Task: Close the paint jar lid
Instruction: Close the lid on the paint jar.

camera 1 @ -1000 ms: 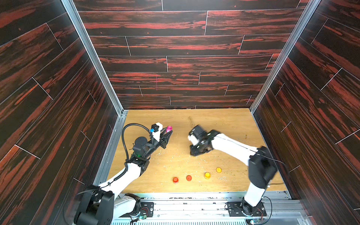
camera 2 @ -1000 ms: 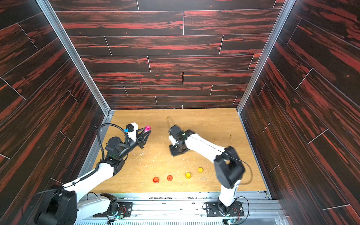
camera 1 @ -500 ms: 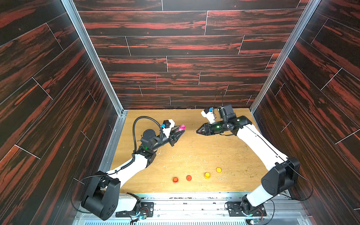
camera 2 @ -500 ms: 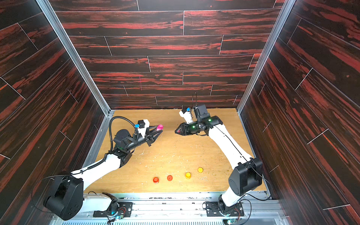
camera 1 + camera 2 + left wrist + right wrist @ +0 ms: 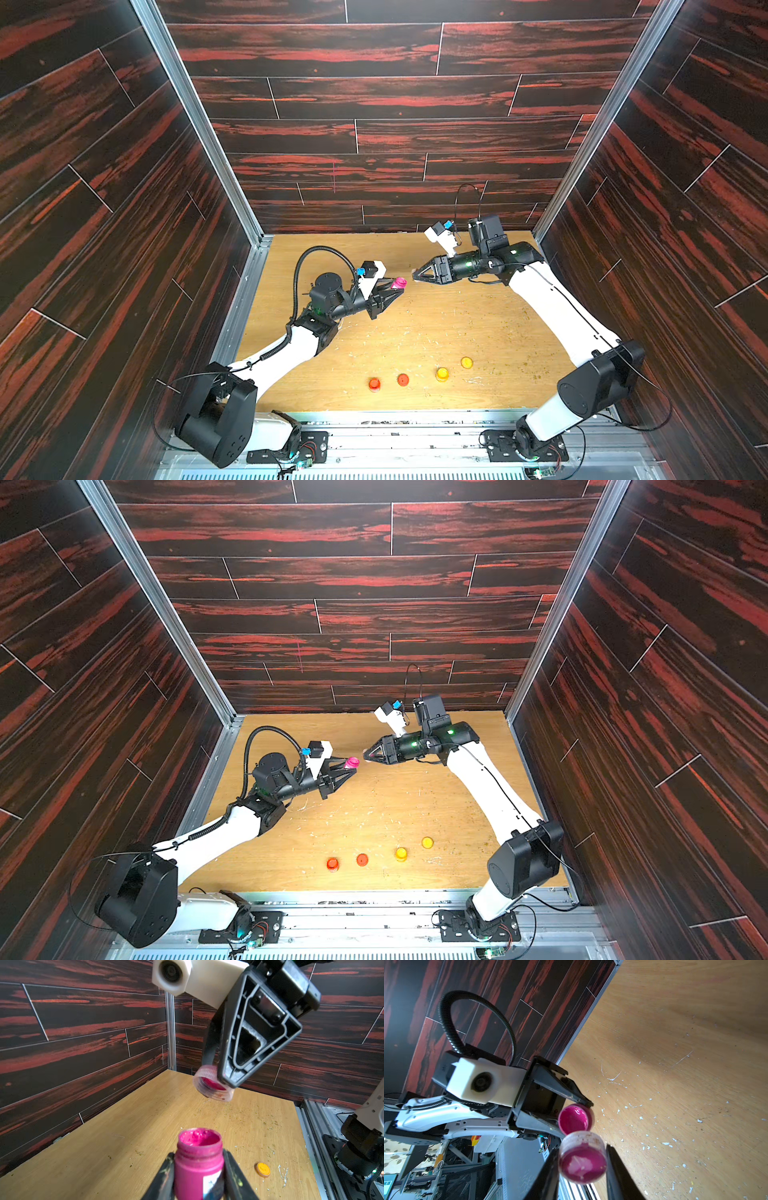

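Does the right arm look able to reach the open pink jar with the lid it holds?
Probably yes: the right gripper holds the lid close to the jar in the left gripper, mouth uncovered, nothing between them.

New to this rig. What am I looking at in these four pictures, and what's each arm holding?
Two robot arms on a wooden table. Both top views look down from one camera head; the two close-ups come from a camera on each wrist. The left hand grips an open pink paint jar; the right hand grips its lid, close to the jar's mouth but not on it. Near the front edge lie two red round pieces and two yellow ones, too small to identify.
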You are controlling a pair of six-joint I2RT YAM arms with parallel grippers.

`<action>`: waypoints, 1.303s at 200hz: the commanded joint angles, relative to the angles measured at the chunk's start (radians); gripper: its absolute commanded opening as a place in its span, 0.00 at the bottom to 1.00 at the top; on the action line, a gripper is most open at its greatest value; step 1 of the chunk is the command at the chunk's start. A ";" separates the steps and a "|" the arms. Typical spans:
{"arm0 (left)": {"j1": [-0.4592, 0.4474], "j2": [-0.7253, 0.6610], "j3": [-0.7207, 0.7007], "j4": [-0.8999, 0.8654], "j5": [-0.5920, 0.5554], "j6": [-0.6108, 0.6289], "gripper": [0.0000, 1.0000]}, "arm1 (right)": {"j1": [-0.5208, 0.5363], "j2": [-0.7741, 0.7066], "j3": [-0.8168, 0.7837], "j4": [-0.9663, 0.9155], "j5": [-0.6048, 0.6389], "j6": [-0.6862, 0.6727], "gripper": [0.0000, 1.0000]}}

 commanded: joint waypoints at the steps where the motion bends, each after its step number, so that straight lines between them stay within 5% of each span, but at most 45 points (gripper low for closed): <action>1: -0.007 -0.021 0.027 -0.007 0.010 0.026 0.19 | 0.015 0.004 0.018 -0.008 -0.030 0.007 0.30; 260: -0.026 -0.044 0.036 -0.046 -0.006 0.066 0.19 | 0.062 0.068 -0.071 0.069 -0.034 0.030 0.29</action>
